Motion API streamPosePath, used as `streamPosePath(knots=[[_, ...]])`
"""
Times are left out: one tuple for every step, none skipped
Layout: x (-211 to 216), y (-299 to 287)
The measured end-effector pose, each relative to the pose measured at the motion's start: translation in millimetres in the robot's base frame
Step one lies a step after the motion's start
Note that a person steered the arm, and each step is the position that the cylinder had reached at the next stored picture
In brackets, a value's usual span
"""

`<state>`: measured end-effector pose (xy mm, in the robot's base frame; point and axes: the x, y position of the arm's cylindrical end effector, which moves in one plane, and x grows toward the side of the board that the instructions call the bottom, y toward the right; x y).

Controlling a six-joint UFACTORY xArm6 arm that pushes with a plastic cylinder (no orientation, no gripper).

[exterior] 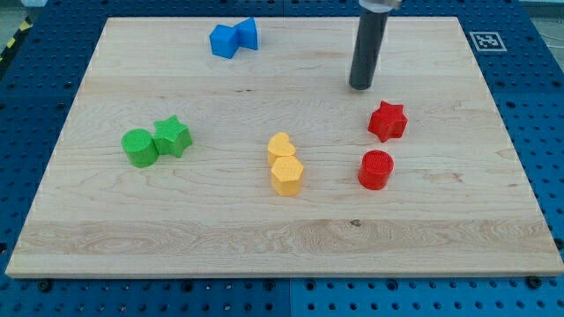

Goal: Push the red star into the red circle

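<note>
The red star (387,121) lies on the wooden board at the view's right of centre. The red circle (376,169), a short cylinder, stands just below it and slightly to the left, with a small gap between them. My tip (361,86) rests on the board above the red star and a little to its left, apart from it. The dark rod rises from the tip to the view's top edge.
Two blue blocks (233,38) touch each other at the view's top. A green circle (139,147) and a green star (172,136) touch at the left. A yellow heart (280,146) and a yellow hexagon (286,174) touch at centre. The board (282,238) ends on all sides.
</note>
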<state>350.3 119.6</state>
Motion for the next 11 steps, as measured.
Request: streamPosePath(knots=[[4, 21], [35, 23], [56, 25], [70, 21], [79, 14], [80, 14], [82, 14], [93, 10], [109, -1], [122, -6], [114, -6]])
